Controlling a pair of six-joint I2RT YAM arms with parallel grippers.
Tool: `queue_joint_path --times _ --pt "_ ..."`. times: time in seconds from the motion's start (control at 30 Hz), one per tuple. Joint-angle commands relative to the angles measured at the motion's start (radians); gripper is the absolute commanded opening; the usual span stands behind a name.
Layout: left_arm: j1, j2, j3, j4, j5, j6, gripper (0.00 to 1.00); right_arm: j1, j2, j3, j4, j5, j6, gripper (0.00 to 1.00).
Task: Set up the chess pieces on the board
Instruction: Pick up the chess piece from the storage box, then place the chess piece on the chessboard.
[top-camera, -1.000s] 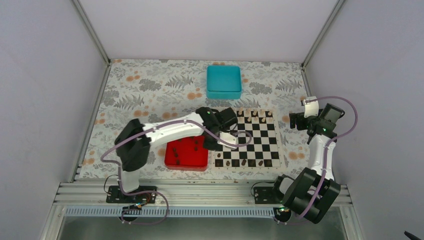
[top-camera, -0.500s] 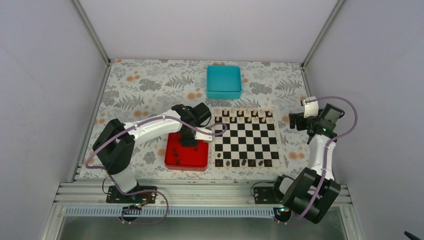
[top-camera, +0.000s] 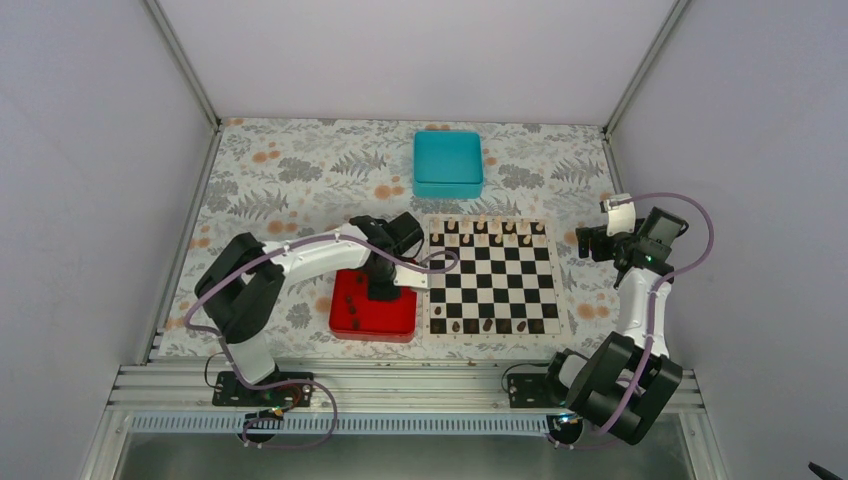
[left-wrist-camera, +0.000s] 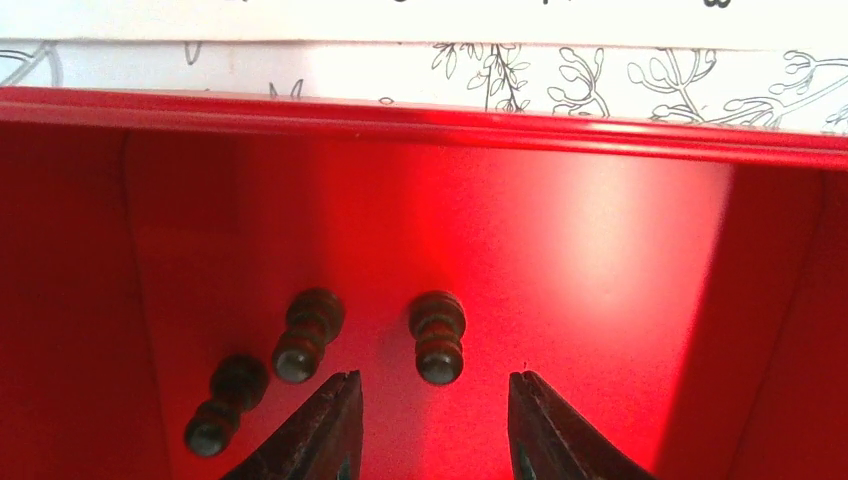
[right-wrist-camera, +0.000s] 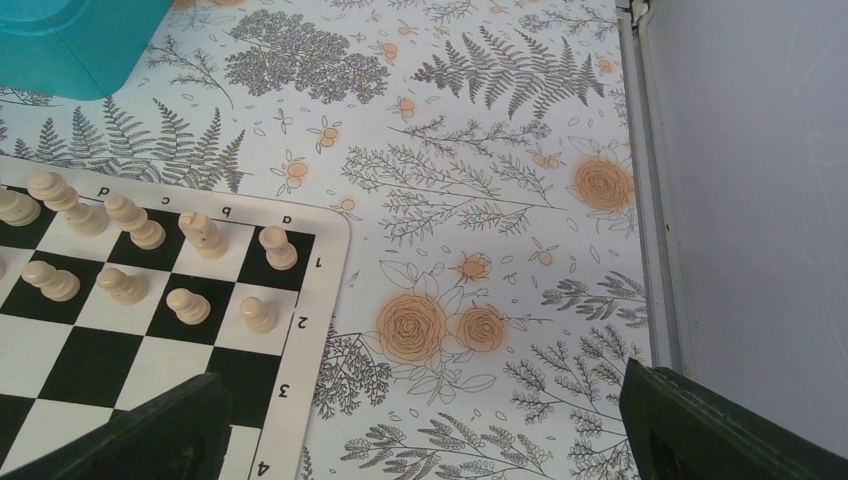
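Shows the left pincer (left-wrist-camera: 432, 400) spread open low in the red tray (left-wrist-camera: 600, 260) before three standing chess pieces (left-wrist-camera: 437, 335), left of the board (top-camera: 492, 280), right pincer (right-wrist-camera: 425, 420) gaping over the tabletop (right-wrist-camera: 480, 200).

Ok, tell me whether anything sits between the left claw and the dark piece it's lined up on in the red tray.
Nothing visible does. The open left claw frames the dark piece, with only bare red tray between them. Two more pieces stand beside it, clear of the gap.
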Motion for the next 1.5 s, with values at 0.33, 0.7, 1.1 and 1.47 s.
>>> queue_joint_path --times 0.33,0.7,1.1,1.47 --pt "-0.002 0.081 -0.003 0.056 0.046 0.005 0.34 -0.011 0.013 0.007 -0.008 -0.024 -0.018 1.0" --pt "-0.009 0.084 0.034 0.024 0.056 0.002 0.1 -0.011 0.007 0.007 -0.011 -0.029 -0.019 1.0" --pt "-0.109 0.039 0.232 -0.143 -0.042 -0.017 0.08 -0.011 0.007 0.01 -0.017 -0.034 -0.021 1.0" --pt "-0.232 0.17 0.45 -0.192 -0.079 0.011 0.09 -0.011 0.008 0.012 -0.023 -0.034 -0.021 1.0"
